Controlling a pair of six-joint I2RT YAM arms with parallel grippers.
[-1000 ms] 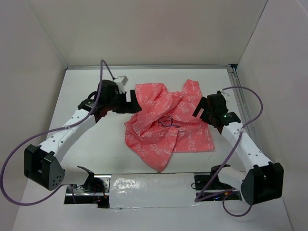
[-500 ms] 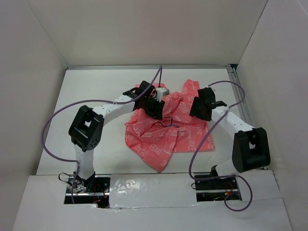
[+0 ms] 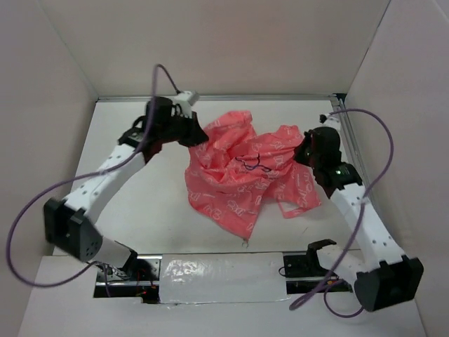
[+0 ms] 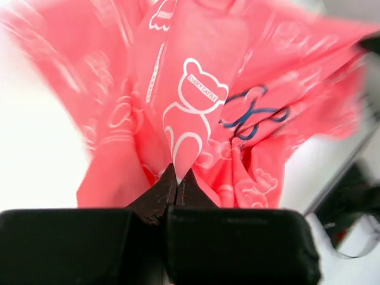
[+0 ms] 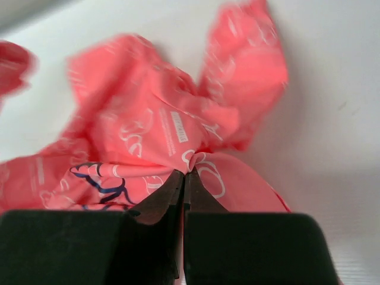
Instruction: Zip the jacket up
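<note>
Pinching the jacket (image 3: pixel 242 179) from both sides, I have the left gripper (image 4: pixel 177 176) and right gripper (image 5: pixel 184 176) each clamped on cloth. It's bunched mid-table (image 3: pixel 140 203), held so I can spread it flat for zipping.

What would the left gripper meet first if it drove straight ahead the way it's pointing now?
The coral-pink printed fabric jacket: the left gripper is shut on a fold of it, and bunched cloth fills the line ahead. What lies behind the cloth cannot be told.
</note>
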